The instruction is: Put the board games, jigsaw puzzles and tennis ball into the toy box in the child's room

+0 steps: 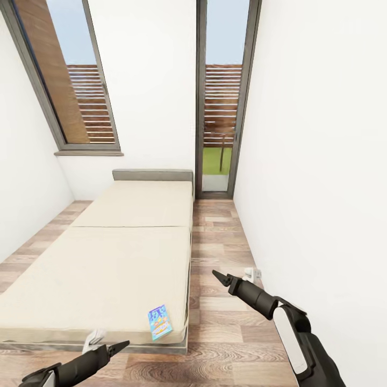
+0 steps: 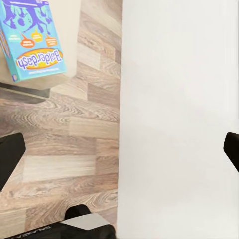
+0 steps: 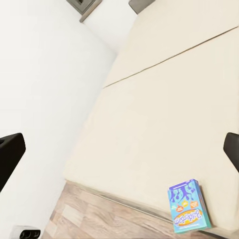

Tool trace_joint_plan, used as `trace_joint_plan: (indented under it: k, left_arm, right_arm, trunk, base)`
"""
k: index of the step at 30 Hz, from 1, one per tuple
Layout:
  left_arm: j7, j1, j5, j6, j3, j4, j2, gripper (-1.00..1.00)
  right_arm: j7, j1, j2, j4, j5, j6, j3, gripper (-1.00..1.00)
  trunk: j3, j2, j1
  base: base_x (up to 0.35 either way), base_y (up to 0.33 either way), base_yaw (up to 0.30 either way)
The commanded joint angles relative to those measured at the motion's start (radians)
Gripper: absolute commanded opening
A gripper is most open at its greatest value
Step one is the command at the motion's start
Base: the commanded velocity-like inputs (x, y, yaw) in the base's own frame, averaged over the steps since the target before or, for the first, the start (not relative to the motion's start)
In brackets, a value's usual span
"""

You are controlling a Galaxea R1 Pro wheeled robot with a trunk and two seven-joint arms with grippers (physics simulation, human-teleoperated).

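Note:
A small blue board game (image 1: pixel 159 321) lettered Balderdash lies flat on the cream bed (image 1: pixel 123 242), close to its near right corner. It also appears in the left wrist view as the board game (image 2: pixel 32 40) and in the right wrist view as the board game (image 3: pixel 188 205) on the bed (image 3: pixel 164 109). My left gripper (image 1: pixel 119 346) hovers low in front of the bed's near edge, left of the game; it is open and empty. My right gripper (image 1: pixel 217 277) hangs over the floor to the right of the bed, open with nothing between its fingers (image 3: pixel 10 154).
A strip of wood plank floor (image 1: pixel 215 322) runs between the bed and the white wall (image 1: pixel 322 188) on the right. A glass door (image 1: pixel 223 97) stands at the far end and a window (image 1: pixel 70 80) at the left. The white thing by the right wall is my right wrist camera.

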Motion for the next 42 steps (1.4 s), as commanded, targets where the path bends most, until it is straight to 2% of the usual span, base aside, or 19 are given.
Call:
trace_joint_plan:
  k: [1,13,24,28,29,30,32,37,42]
  left_arm:
    - [-0.007,-0.001,0.003,0.009,0.003,0.001,0.000,1.00]
    - [-0.024,-0.001,0.003,0.007,0.003,0.003,0.000,1.00]
    - [-0.018,-0.003,0.012,0.041,0.004,0.001,0.000,1.00]
    - [-0.021,-0.016,0.044,0.099,0.004,-0.008,0.004,1.00]
    - [-0.022,-0.036,0.066,0.126,0.004,-0.015,0.009,1.00]
    - [-0.022,-0.036,0.066,0.126,0.004,-0.015,0.009,1.00]
    - [-0.025,-0.073,0.105,0.161,0.003,-0.021,0.020,1.00]
    - [-0.027,-0.109,0.164,0.191,0.003,-0.025,0.036,1.00]
    - [-0.035,-0.121,0.195,0.202,0.002,-0.026,0.052,1.00]
  right_arm:
    - [0.002,-0.001,0.001,0.000,-0.005,0.008,-0.003,1.00]
    - [0.004,0.000,0.001,-0.001,-0.007,0.007,-0.003,1.00]
    - [0.004,0.000,0.001,-0.011,-0.007,0.009,0.001,1.00]
    - [0.004,0.000,0.001,-0.012,-0.007,0.010,0.000,1.00]
    - [0.004,0.000,0.001,-0.012,-0.007,0.010,0.000,1.00]
    - [0.004,0.000,0.001,-0.012,-0.007,0.010,0.000,1.00]
    - [0.004,0.000,0.001,-0.013,-0.007,0.011,-0.001,1.00]
    - [0.004,0.000,0.001,-0.014,-0.007,0.012,-0.002,1.00]
    - [0.004,0.000,0.000,-0.014,-0.007,0.013,-0.004,1.00]
  trunk:
    - [-0.002,-0.002,0.001]
    - [-0.002,-0.002,0.001]
    - [-0.037,-0.079,0.043]
    - [-0.049,-0.107,0.058]
    - [-0.052,-0.114,0.062]
    - [-0.055,-0.121,0.066]
    - [-0.062,-0.135,0.073]
    - [-0.077,-0.170,0.093]
    - [-0.093,-0.205,0.112]
  base:
    - [0.000,0.000,0.000]
    - [0.000,0.000,0.000]
    - [0.000,0.000,0.000]
    - [0.000,0.000,0.000]
    - [0.000,0.000,0.000]
    - [0.000,0.000,0.000]
    - [0.000,0.000,0.000]
    - [0.000,0.000,0.000]
    - [0.000,0.000,0.000]
